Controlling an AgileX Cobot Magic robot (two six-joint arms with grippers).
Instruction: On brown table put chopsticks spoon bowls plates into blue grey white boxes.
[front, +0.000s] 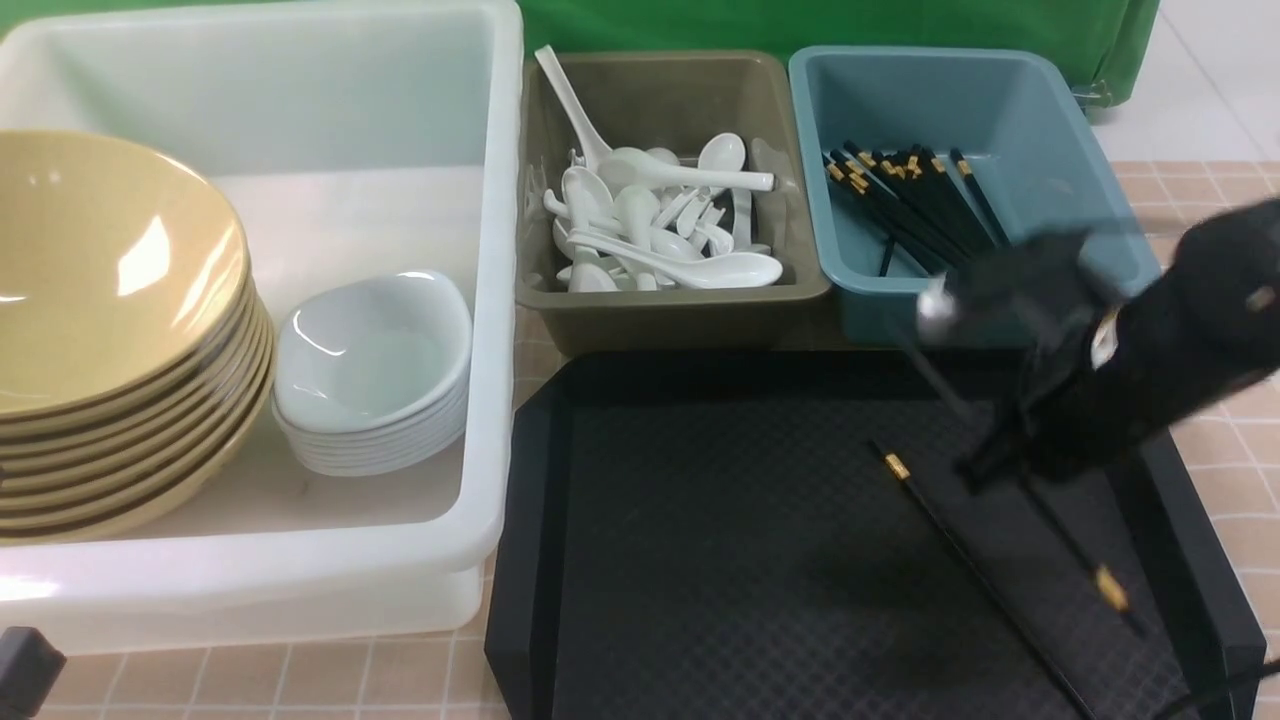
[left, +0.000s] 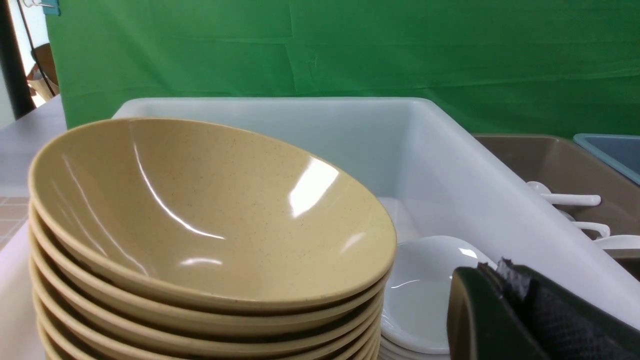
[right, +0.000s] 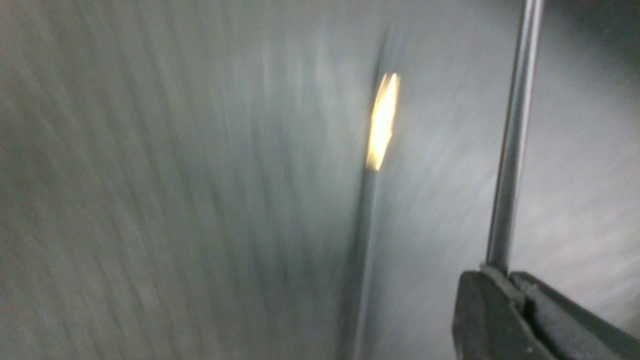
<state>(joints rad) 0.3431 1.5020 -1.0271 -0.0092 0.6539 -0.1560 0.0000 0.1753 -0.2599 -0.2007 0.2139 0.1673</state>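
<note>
Gripping a chopstick (right: 510, 165), the right gripper (right: 501, 275) hangs over the right half of the black tray (front: 700, 560), jaws pressed together on the stick. The stick is tilted, with a gold band toward its lower end, and the arm is heavily motion-blurred. A second chopstick (front: 960, 545) lies flat on the tray floor, apart from the gripper. Behind the tray's far edge is the grey bin (front: 660, 320), holding a heap of spoons (front: 650, 230). Behind its far right corner is the blue bin (front: 1000, 100), holding a bundle of chopsticks (front: 920, 200). Just left of the tray is the white tub (front: 495, 300), holding stacked bowls (front: 100, 280) and, on the tray side, stacked plates (front: 370, 350). The left gripper (left: 494, 270) is at the tub, jaws together and empty. Everything rests on the brown table (front: 300, 680).
</note>
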